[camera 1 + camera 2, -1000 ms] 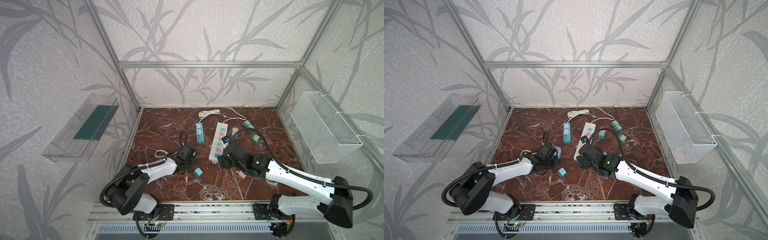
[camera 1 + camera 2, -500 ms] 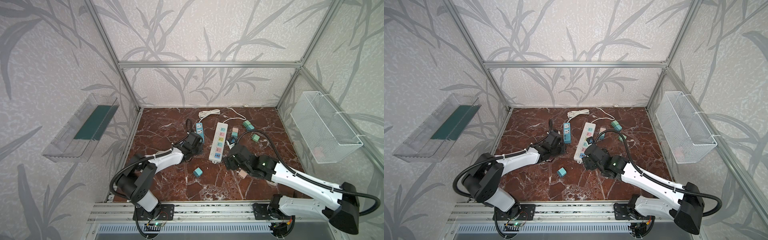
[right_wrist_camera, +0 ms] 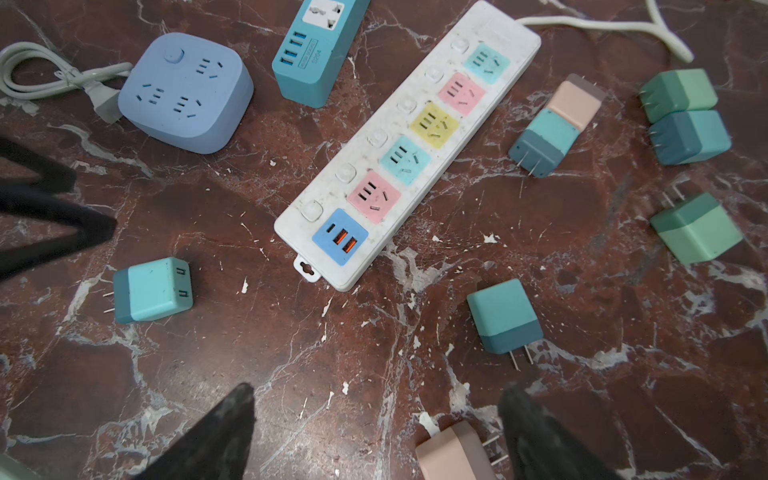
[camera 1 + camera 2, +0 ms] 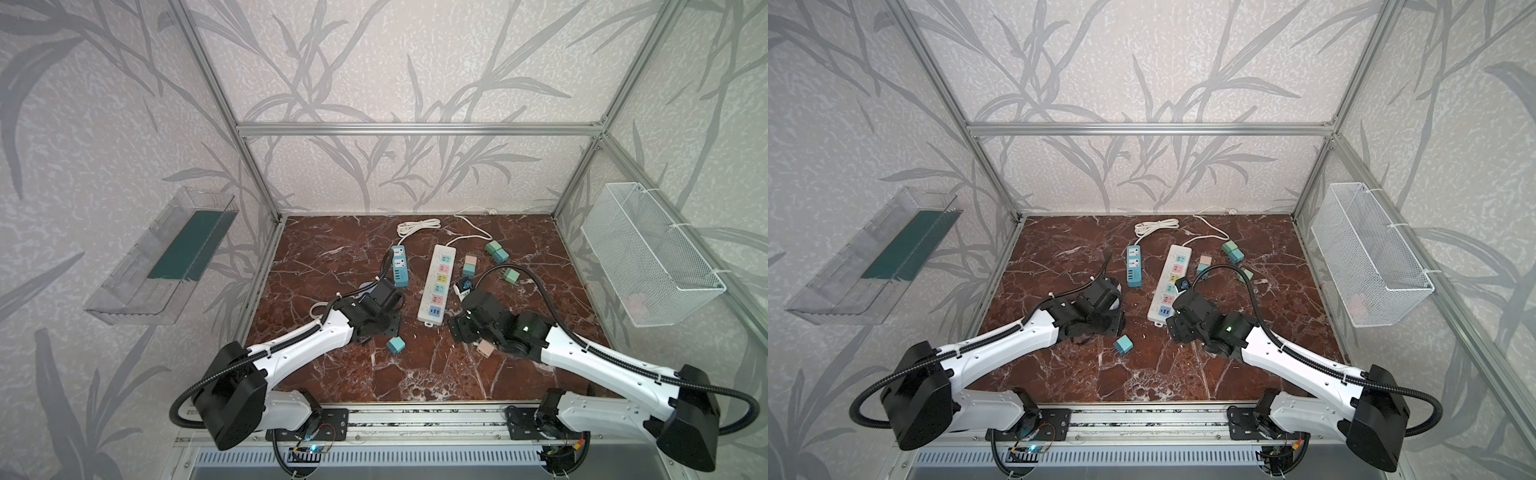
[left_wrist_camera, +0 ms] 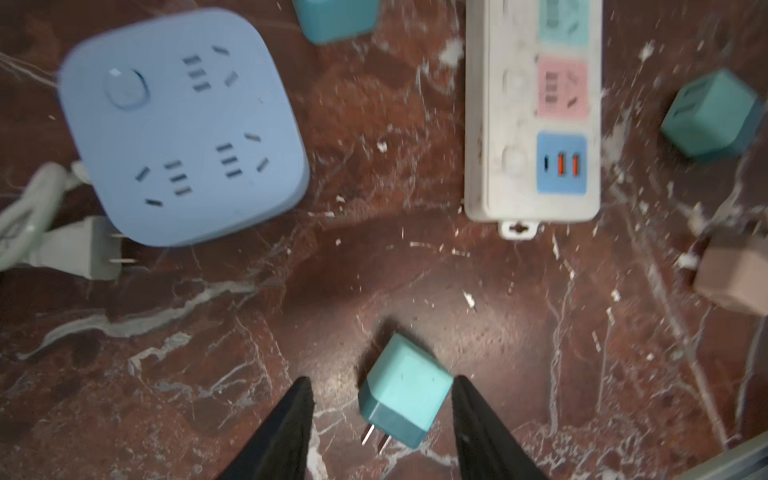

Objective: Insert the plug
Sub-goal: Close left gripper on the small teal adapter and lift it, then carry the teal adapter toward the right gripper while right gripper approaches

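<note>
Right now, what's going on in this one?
The left hand is open above a teal plug that lies on its side on the table, and it has not yet closed on it. The right hand hangs open and empty near the white power strip. No plug sits in that strip.

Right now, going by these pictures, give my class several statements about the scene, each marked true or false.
1. A plug sits in the white power strip. False: every socket on it is empty.
2. The teal plug lies on the table below the left gripper's open jaws. True.
3. The right gripper is shut on a pink plug. False: its jaws stand open; that plug lies free on the table.
4. The blue square socket block has a round button. True.
</note>
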Tool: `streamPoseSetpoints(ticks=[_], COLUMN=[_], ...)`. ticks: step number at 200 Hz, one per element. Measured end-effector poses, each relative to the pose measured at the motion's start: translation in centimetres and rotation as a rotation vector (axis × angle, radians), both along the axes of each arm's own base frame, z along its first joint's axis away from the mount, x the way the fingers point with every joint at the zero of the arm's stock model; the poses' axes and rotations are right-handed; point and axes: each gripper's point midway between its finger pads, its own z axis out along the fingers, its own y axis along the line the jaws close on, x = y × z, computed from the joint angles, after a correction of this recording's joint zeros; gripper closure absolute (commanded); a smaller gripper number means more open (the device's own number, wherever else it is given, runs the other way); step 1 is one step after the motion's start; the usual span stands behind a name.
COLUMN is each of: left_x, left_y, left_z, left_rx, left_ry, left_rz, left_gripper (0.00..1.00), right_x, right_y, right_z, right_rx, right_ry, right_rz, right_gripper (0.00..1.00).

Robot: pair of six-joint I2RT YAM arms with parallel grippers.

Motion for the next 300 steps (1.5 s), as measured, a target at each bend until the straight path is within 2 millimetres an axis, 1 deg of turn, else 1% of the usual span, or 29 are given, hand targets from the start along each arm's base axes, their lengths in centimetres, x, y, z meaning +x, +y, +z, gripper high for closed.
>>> streamPoseSetpoints(ticks=[20,40,73,113,149,179,207,257,282,300], left_x=[-1.8,-2.6,-2.6,-2.3,-2.3,-2.4,-2.3,-2.2,-2.3,-2.3], left_y=[-0.7,-0.9,-1.1,-0.6,-0.4,-0.5,-0.7,-1.2,-2.2,-3.1], left_z=[-1.0,-1.7,-3.1,-4.7,-5.7,-6.5,-6.6,-6.6,-6.3,-5.3], left_rx=[0.049,0.084,0.16,0.249,0.28,0.291,0.282,0.264,0.216,0.149], left_ry=[0.035,0.058,0.093,0.114,0.127,0.144,0.143,0.136,0.121,0.075], left_rz=[-0.073,-0.114,-0.15,-0.167,-0.179,-0.182,-0.178,-0.171,-0.186,-0.201], left_gripper=[0.33,0.33,0.35,0.36,0.42,0.46,0.51,0.7,0.72,0.73], right_x=[0.0,0.1,0.0,-0.2,-0.5,-0.5,-0.6,-0.9,-0.9,-1.0], right_y=[-0.3,-0.5,-0.6,-0.7,-0.9,-0.9,-1.0,-1.4,-1.8,-1.9], right_z=[-0.4,-0.5,-0.3,-0.3,-0.6,-0.4,-0.1,-0.3,-0.2,0.2], right_rx=[0.004,0.012,0.031,0.04,0.04,0.042,0.049,0.05,0.054,0.069], right_ry=[0.03,0.052,0.063,0.071,0.077,0.072,0.066,0.067,0.062,0.053], right_rz=[0.012,0.023,0.045,0.055,0.057,0.059,0.06,0.055,0.04,0.028], right_gripper=[0.05,0.04,0.04,0.04,0.05,0.05,0.05,0.06,0.07,0.08])
